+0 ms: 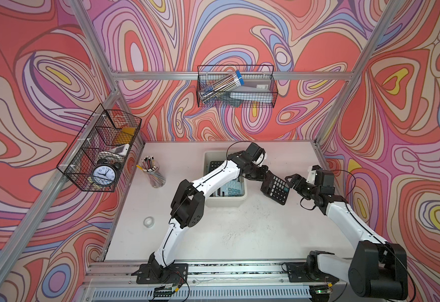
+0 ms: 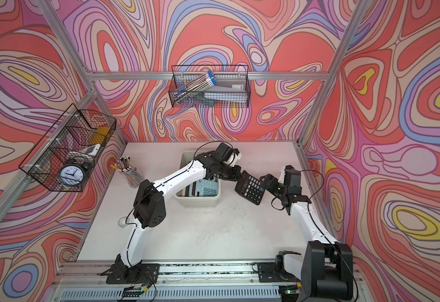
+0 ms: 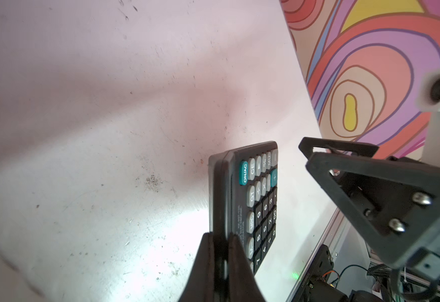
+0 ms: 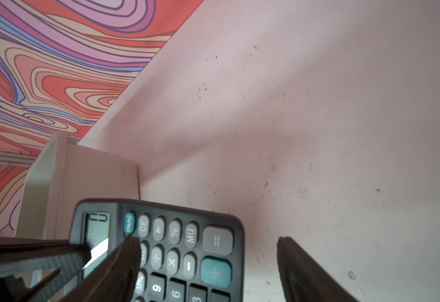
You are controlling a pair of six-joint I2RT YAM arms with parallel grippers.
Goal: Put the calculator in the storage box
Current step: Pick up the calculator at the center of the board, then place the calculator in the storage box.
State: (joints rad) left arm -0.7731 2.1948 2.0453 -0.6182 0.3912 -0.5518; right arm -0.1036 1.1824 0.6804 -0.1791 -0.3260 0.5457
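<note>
Handling: the calculator (image 1: 275, 187) was judged light, stiff and flat. Its smooth hard plastic case could slip or swing in a narrow pinch. The keys yield under pressure, so the best hold was judged to be across the thickness on the bare case border at one end, with the other end free to lead into the storage box (image 1: 225, 202).

Grip state: the left fingers (image 3: 239, 264) were closed on the calculator, pinching it across its thickness at the display end. The right fingers (image 4: 299, 269) stood spread wide and held nothing. They sat just beside the key end, and the left wrist view showed a clear gap between them and the case.

Position: the calculator hung tilted above the surface (image 1: 239, 235), reaching from the left fingers toward the right fingers, with the key face turned up. The storage box stood just beyond the left fingers, on the side away from the right fingers. The calculator was not yet inside it.

Appearance: the case was black and rectangular with rounded corners and a small display window at the gripped end. Keys were grey and black, except for a teal ON/AC key and a teal plus key. Other calculators (image 1: 233, 191) already lay in the box.
</note>
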